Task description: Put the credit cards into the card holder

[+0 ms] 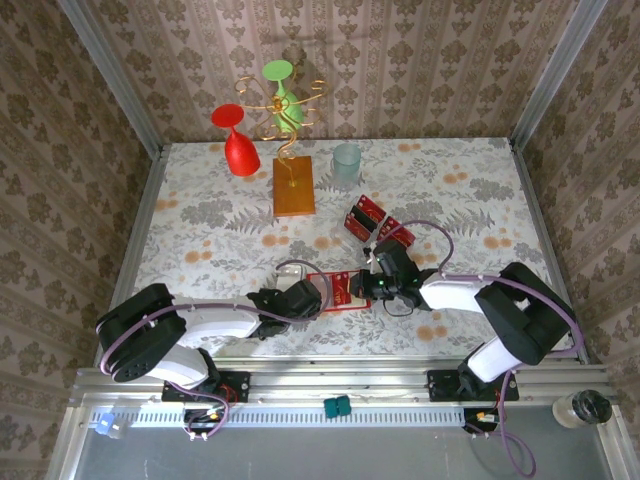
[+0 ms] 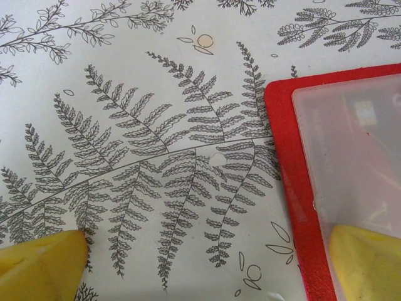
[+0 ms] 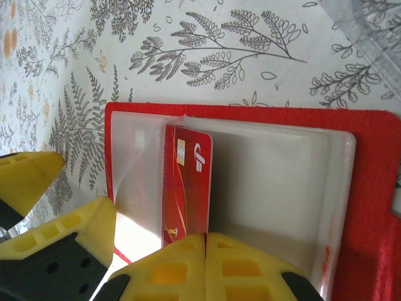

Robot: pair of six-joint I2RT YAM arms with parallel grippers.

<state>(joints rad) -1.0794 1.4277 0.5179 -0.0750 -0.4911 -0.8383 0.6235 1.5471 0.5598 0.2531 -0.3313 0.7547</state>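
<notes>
The card holder (image 1: 338,290) lies opened flat on the fern-printed tabletop (image 1: 200,220), near its front edge between the two arms, clear pocket facing up. The left claw (image 2: 200,269) is spread wide: one yellow fingertip (image 2: 366,260) rests on the pocket's corner, the other on the bare cloth beside the holder. The right claw (image 3: 207,260) has its jaws pressed together at the near end of a red credit card (image 3: 185,182), which sits partly inside the pocket; whether the card is actually pinched cannot be told. More credit cards (image 1: 366,219) lie farther back, right of an orange wooden block (image 1: 293,187).
</notes>
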